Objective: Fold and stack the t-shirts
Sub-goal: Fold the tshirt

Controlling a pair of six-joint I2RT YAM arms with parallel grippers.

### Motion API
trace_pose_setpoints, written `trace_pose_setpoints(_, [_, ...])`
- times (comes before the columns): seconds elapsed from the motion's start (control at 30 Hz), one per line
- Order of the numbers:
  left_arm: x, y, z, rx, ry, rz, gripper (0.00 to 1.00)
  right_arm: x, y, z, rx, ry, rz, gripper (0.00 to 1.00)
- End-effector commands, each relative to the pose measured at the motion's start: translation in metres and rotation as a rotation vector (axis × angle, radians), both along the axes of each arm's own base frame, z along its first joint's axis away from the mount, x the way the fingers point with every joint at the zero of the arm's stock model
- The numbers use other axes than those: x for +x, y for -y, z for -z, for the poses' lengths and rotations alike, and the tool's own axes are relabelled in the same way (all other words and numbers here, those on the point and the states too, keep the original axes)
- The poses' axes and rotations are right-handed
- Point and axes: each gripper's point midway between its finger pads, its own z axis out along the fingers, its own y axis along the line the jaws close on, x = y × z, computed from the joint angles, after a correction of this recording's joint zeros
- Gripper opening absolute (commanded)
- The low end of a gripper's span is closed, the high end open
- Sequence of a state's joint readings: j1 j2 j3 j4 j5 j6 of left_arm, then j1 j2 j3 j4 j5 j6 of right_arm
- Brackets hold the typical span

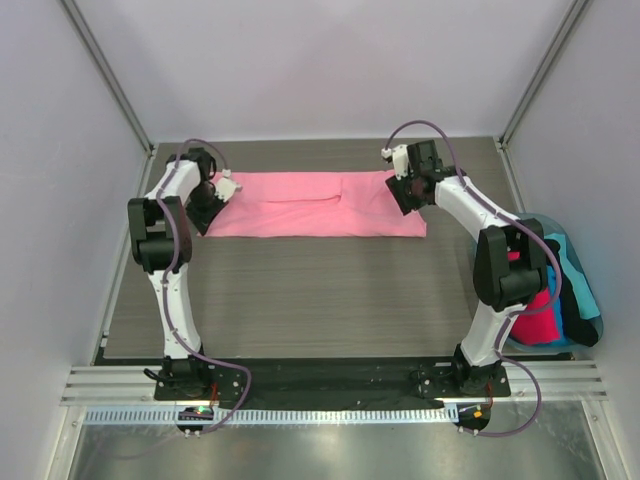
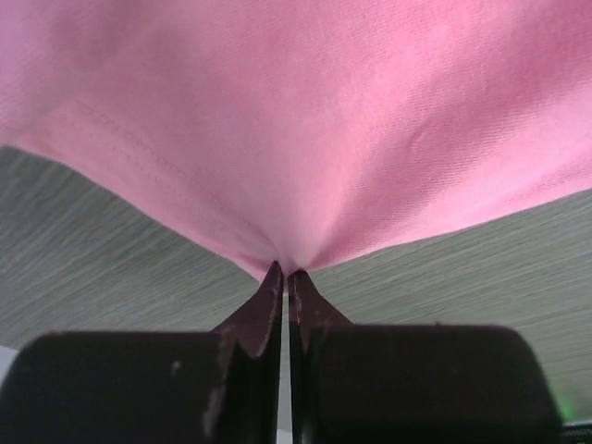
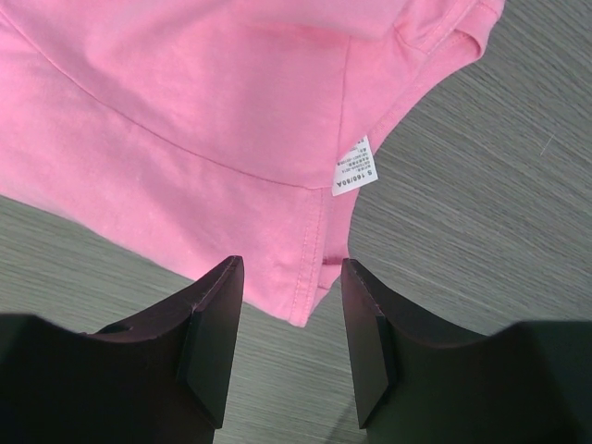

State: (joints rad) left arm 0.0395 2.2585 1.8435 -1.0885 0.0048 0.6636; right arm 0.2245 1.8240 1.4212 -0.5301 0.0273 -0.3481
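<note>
Left tool (image 2: pixel 283 270) is clamped tight, fingertips together on a pinch of the light pink t-shirt (image 1: pixel 320 205). The cloth puckers to a point right where the tips meet, at the shirt's left end. Over to the right tool (image 3: pixel 287 270): jaws standing apart, hovering above a hem corner of the same shirt, nothing gripped yet. The cloth edge lies below the fingers, and a small white tag (image 3: pixel 352 166) sits just beyond them. The shirt itself lies flat as a long band across the far part of the counter (image 1: pixel 320 300), one arm at each end. So this looks like a fold being set up: one end caught, the other about to be. The next move, I'd say, calls for the right tool to close on that corner, then both to lift together and carry the cloth over evenly. Off the counter's right edge, the light-blue tub (image 1: pixel 596 305) holds the other t-shirts (image 1: pixel 545 310): hot pink, black, teal.
</note>
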Motion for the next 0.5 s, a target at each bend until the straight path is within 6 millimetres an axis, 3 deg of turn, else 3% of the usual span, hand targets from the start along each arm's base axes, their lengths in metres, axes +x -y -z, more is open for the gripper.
trace_pose_setpoints(0.0, [-0.022, 0.0, -0.003, 0.006, -0.061, 0.012, 0.0, 0.008, 0.011, -0.017, -0.005, 0.066, 0.036, 0.52])
trace_pose_setpoints(0.23, [-0.064, 0.011, -0.013, -0.047, -0.087, 0.021, 0.0, 0.033, 0.018, 0.007, 0.009, 0.024, 0.066, 0.52])
trace_pose_setpoints(0.4, [-0.074, 0.01, -0.027, -0.039, -0.065, 0.02, 0.0, 0.05, 0.011, -0.006, 0.046, 0.061, 0.068, 0.51])
trace_pose_setpoints(0.47, [-0.088, 0.014, -0.032, -0.051, -0.102, 0.021, 0.0, 0.052, 0.012, -0.007, 0.042, 0.064, 0.067, 0.5])
